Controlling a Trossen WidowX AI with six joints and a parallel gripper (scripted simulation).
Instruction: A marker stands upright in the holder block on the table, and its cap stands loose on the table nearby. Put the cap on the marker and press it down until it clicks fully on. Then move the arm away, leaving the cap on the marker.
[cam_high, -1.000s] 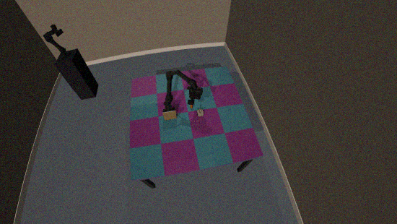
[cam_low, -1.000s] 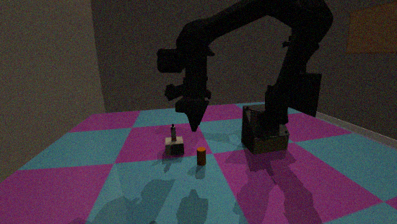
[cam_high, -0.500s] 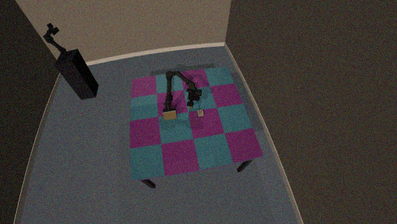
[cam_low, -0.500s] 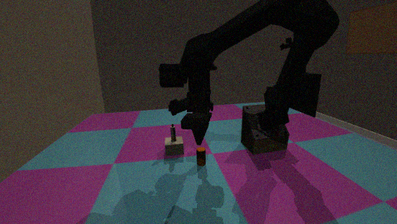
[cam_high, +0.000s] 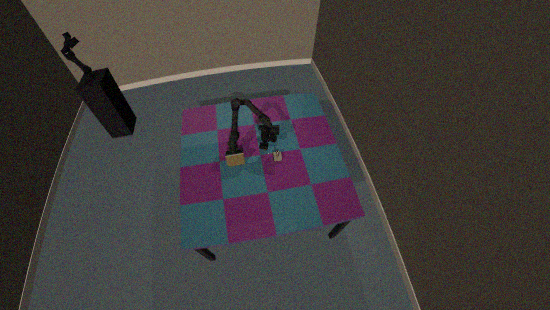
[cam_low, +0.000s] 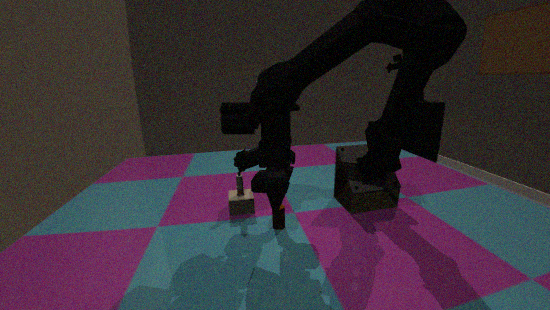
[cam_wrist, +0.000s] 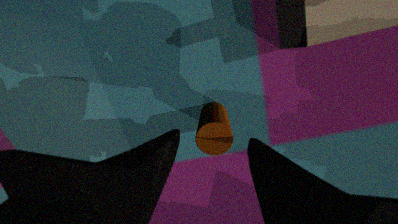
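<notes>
Half-open jaws | hold nothing | straddling upright orange cap above checkered table, no contact visible

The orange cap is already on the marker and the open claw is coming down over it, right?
No, the cap stands loose on the table, apart from the marker in its block. The wrist view shows it alone below the open claw.

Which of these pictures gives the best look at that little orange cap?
The wrist view: the cap stands upright on the table, large and unobstructed, ahead of the open gripper. In the exterior view the gripper hides most of it, leaving a dark stub. In the top view I cannot make it out.
</notes>
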